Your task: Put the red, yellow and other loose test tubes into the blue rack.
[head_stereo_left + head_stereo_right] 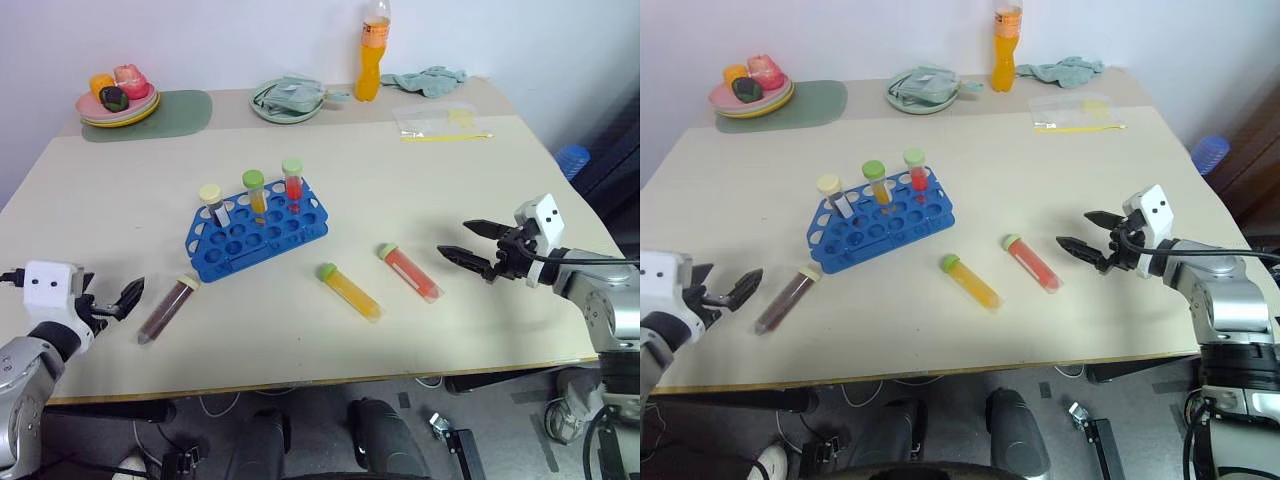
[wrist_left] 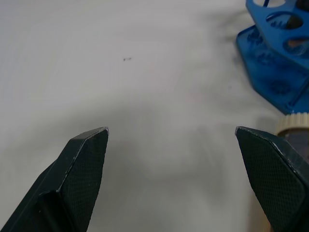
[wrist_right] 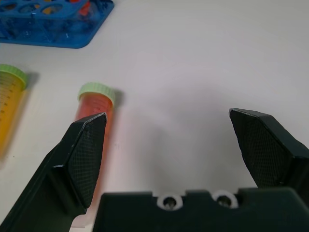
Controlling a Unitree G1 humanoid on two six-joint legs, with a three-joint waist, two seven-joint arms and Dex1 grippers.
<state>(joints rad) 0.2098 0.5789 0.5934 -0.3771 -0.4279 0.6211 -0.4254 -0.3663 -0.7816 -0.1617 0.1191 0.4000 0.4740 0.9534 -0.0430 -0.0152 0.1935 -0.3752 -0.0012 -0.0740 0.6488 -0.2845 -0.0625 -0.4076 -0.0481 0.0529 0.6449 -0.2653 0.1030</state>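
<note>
Red tube (image 1: 409, 272) just beside open right jaws.

Test tubes, total six. Standing in blue rack (image 1: 258, 238): three, cream cap (image 1: 211, 200), green cap with yellow fill (image 1: 254, 189), green cap with red fill (image 1: 292, 178). Lying loose on table (image 1: 420, 180): three, dark tube (image 1: 167, 308), yellow tube (image 1: 350, 291), red tube (image 1: 409, 271). Racks: one. Grippers: two.
</note>
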